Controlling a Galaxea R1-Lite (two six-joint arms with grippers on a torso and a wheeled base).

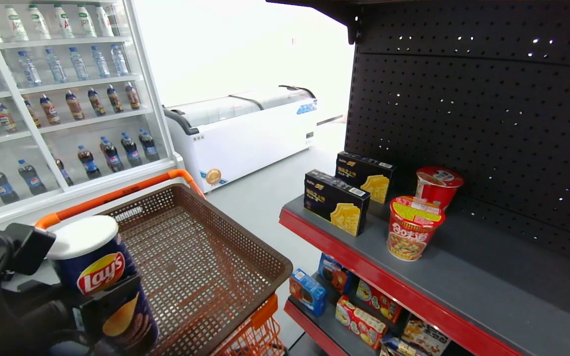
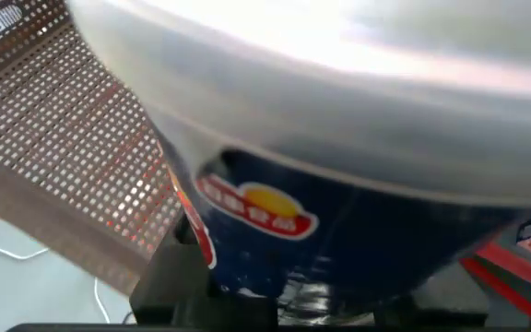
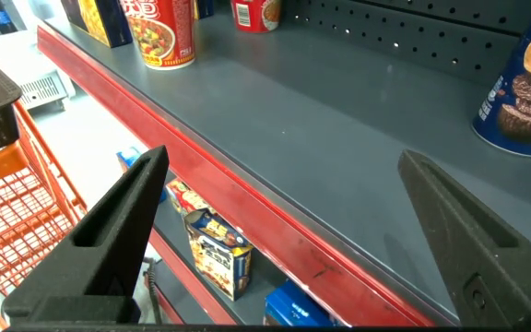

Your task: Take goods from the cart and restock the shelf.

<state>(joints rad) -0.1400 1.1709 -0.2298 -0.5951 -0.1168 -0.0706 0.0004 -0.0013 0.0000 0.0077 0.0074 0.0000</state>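
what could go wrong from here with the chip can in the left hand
1. The left hand grips the tall chip can at the cart basket; on the way to the shelf it could clip the red front edge.
2. The front cup noodle and the black box stand near that edge, so a wide swing might knock them.
3. The open right hand hovers over the bare shelf stretch and may block the spot.

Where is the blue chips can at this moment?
In the head view the chips can is at the lower left, upright in the left gripper, at the near left corner of the cart basket, apart from the shelf.
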